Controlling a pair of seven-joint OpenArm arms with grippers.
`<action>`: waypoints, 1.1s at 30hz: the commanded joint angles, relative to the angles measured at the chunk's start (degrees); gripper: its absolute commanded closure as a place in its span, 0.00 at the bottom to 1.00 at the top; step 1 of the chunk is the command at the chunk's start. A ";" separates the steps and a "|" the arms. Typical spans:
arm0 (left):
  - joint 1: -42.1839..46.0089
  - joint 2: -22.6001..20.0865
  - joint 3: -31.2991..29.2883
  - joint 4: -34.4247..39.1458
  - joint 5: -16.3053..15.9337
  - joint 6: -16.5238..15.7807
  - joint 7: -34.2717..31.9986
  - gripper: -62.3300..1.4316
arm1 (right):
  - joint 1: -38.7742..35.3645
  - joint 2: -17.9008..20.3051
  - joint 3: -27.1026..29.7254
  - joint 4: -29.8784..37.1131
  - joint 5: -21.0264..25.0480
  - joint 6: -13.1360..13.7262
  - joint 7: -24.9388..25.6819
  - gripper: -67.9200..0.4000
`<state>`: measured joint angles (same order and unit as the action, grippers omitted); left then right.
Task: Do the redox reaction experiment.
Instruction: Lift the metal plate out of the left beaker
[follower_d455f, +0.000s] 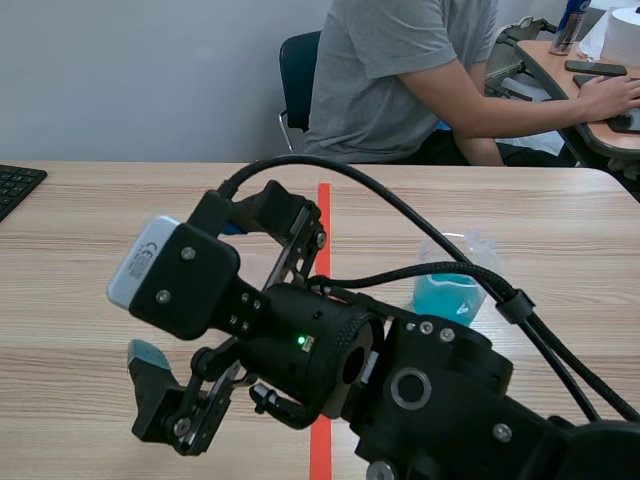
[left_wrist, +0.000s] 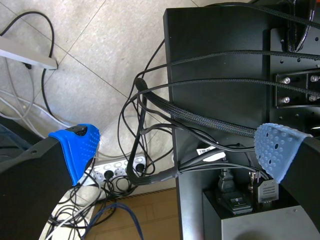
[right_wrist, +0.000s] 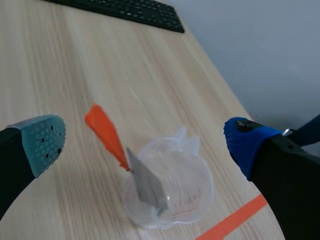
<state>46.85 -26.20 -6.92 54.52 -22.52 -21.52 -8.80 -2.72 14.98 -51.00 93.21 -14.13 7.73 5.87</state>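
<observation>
A clear plastic measuring cup (right_wrist: 170, 192) stands on the wooden table ahead of and below my right gripper (right_wrist: 147, 145), which is open and empty above it. A grey metal strip (right_wrist: 145, 182) with an orange end (right_wrist: 105, 132) leans inside that cup. In the scene view the right arm is raised across the front with its gripper (follower_d455f: 195, 295) left of the middle, hiding that cup. A second cup holding blue liquid (follower_d455f: 452, 290) stands right of the tape line. My left gripper (left_wrist: 175, 150) is open, off the table, over floor cables.
A black keyboard (right_wrist: 125, 10) lies at the table's far left edge (follower_d455f: 15, 185). A person (follower_d455f: 400, 80) sits across the table, turned to another desk. An orange tape line (follower_d455f: 322, 230) runs down the middle. Under the left gripper are a power strip (left_wrist: 117, 167) and a black stand (left_wrist: 220, 75).
</observation>
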 joint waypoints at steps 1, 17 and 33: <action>0.76 -0.35 -0.48 0.92 -0.33 -0.31 -0.39 0.00 | 0.85 -0.26 0.24 1.09 0.11 -0.26 -0.55 0.00; 0.92 -0.35 -0.48 0.92 -0.33 -0.31 -0.17 0.59 | 3.72 -2.32 0.24 -1.20 -0.94 -0.87 -4.90 0.00; 0.94 -0.33 -0.48 0.48 -0.33 -0.31 0.46 0.91 | 3.85 -2.27 0.28 -1.18 -0.94 -0.94 -4.72 0.54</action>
<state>47.00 -26.20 -6.92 54.46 -22.52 -21.52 -8.23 0.30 12.86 -50.98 91.33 -15.44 7.29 0.54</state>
